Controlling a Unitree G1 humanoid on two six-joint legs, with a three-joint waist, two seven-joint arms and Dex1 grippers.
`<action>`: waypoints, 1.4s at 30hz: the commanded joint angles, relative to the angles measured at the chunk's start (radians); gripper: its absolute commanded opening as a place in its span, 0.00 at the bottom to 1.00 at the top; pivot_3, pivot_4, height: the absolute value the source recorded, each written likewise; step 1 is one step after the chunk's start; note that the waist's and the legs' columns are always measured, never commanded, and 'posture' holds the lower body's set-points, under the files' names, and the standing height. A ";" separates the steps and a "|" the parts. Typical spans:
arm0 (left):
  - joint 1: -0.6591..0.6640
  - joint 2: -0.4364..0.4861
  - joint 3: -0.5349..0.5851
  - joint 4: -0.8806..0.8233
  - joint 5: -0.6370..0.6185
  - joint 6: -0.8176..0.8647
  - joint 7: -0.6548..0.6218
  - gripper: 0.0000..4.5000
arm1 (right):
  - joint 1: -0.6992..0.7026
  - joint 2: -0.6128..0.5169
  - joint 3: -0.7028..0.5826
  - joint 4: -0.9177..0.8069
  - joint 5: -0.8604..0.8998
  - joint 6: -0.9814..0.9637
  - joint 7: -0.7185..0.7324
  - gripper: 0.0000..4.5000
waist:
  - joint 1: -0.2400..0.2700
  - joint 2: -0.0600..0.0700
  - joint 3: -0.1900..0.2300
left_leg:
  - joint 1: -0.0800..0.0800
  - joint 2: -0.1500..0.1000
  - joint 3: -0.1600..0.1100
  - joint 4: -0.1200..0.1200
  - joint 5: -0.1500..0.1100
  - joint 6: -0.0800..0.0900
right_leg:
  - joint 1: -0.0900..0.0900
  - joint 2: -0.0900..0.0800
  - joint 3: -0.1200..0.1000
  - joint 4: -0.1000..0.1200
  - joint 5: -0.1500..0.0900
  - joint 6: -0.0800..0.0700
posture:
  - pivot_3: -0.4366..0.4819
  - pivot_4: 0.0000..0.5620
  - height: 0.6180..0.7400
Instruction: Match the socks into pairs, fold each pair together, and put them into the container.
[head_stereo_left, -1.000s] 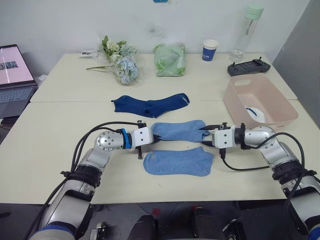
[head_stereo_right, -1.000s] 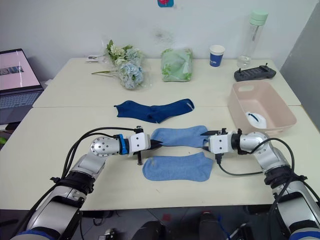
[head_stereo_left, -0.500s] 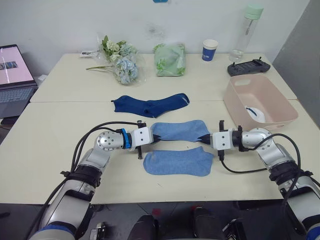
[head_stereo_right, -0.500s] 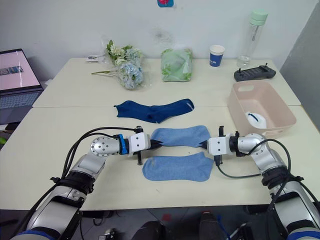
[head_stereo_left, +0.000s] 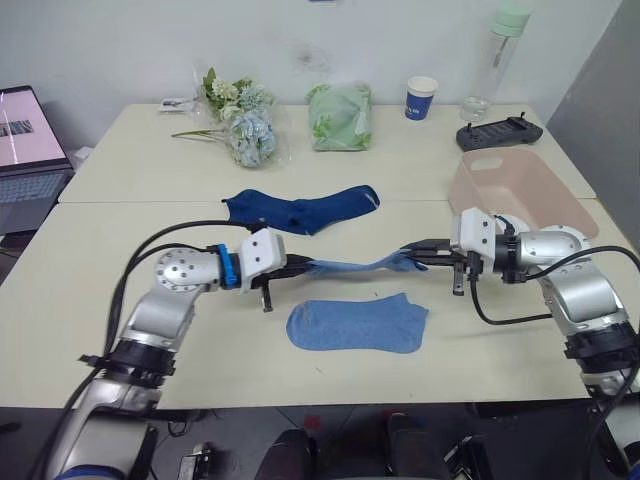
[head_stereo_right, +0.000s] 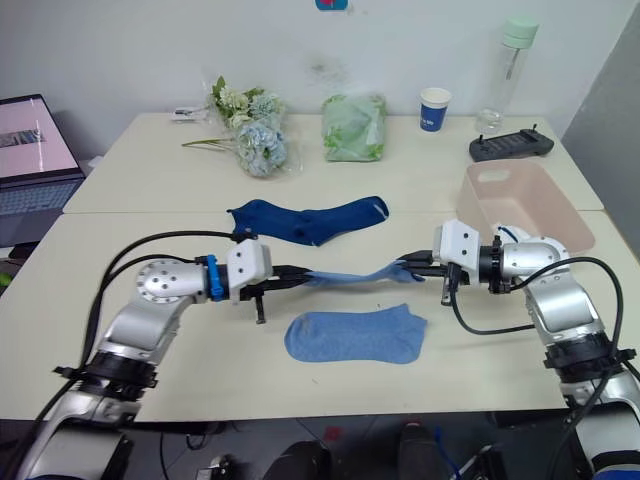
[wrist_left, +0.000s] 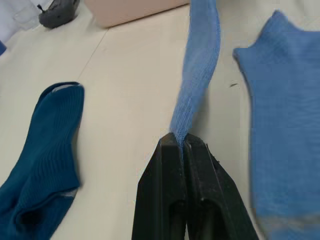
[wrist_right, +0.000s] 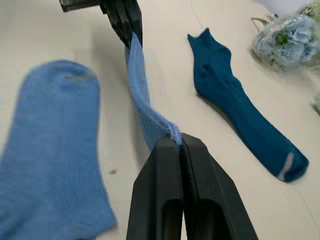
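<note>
Blue and soft, one light blue sock (head_stereo_left: 357, 324) lies flat on the surface (head_stereo_left: 120, 330), close to the near edge. Just past it, its twin, the lifted sock (head_stereo_left: 352, 266), hangs in the air, pulled long like a rope. The left hand (head_stereo_left: 296, 268) pinches one end tight. The right hand (head_stereo_left: 416, 255) pinches the other end tight.

What could go wrong? Each hand holds only a small bit of cloth. If the hands pull apart more, an end could slip out and the sock would drop crooked. It is also twisted in the middle, so it may land bunched up and not line up with the flat one.

Open room is good around the flat sock on both sides. Farther back lies the dark navy sock (head_stereo_left: 300, 210), near the lifted sock, so a low swing that way could drag it. The pink container (head_stereo_left: 560, 195) sits to the right, close behind the right arm, and an elbow could bump its rim. Something white may lie inside, but it is hard to tell. Flowers (head_stereo_left: 240, 125), a green bag (head_stereo_left: 340, 117) and a cup (head_stereo_left: 421, 97) stand far back.
</note>
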 joint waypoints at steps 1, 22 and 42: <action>0.076 0.161 0.097 -0.309 -0.294 0.394 -0.091 0.00 | 0.053 -0.120 -0.085 -0.258 0.245 0.329 0.047 0.02 | -0.002 0.001 0.001 | -0.001 0.001 0.000 0.000 0.000 0.000 | -0.001 0.000 0.000 0.000 0.000 0.000 | 0.48 0.27 1.00; 0.055 0.142 -0.133 -0.188 -0.137 0.385 -0.109 0.00 | 0.157 -0.106 0.030 -0.217 0.296 0.511 -0.054 0.02 | 0.004 0.000 0.001 | 0.002 -0.003 0.003 0.000 -0.001 0.002 | 0.004 0.001 -0.002 -0.002 -0.001 0.001 | 0.48 0.27 1.00; -0.121 -0.009 -0.221 0.090 0.052 0.271 -0.201 0.00 | 0.024 0.030 0.113 0.129 -0.035 0.175 0.039 0.02 | -0.002 0.000 0.001 | 0.000 -0.003 0.002 0.001 -0.001 0.002 | 0.002 0.001 -0.001 -0.001 0.000 0.000 | 0.48 0.27 1.00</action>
